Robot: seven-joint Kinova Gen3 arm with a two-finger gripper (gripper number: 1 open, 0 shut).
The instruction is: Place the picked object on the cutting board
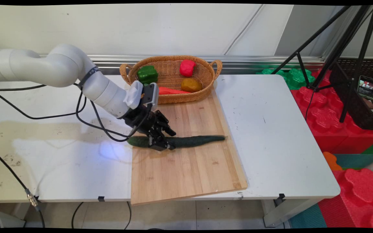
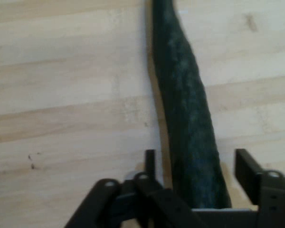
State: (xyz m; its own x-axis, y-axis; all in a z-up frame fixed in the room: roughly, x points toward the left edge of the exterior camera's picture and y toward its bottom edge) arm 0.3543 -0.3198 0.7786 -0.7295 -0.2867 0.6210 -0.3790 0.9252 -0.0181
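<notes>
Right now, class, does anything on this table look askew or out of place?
Yes. The board sits crooked, its near edge overhanging the table. The cucumber sticks past the board's left edge.

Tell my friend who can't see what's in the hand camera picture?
A long dark green cucumber lies on a pale wooden cutting board, running up the picture. The black gripper is at its near end, one finger on each side, not quite touching.
</notes>
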